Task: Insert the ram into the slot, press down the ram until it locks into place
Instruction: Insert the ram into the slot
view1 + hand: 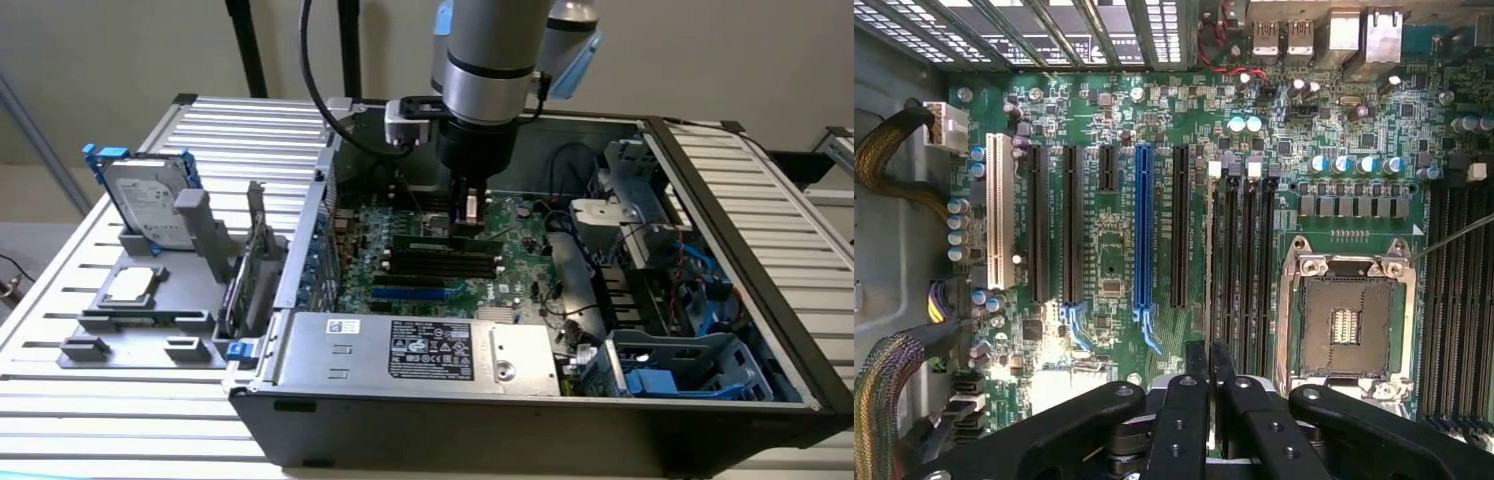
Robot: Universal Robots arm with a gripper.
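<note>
My gripper (467, 228) reaches down into the open computer case and is shut on the ram (441, 243), a dark stick lying along the bank of black memory slots (434, 263). In the wrist view the two black fingers (1197, 365) press together around the ram (1209, 260), seen edge-on as a thin pale line. It stands over the outermost slot of the bank (1232, 270), on the side toward the blue slot and away from the square CPU socket (1344, 325). Whether the ram's edge sits inside that slot cannot be told. The end clips (1216, 168) look white.
A long blue slot (1143, 225), black expansion slots and a white one (994, 220) lie beside the memory bank. The power supply (420, 350) fills the case front. Cables and drive cages (667, 290) crowd the exterior view's right. A hard drive (140, 205) and upright card (247, 270) stand outside.
</note>
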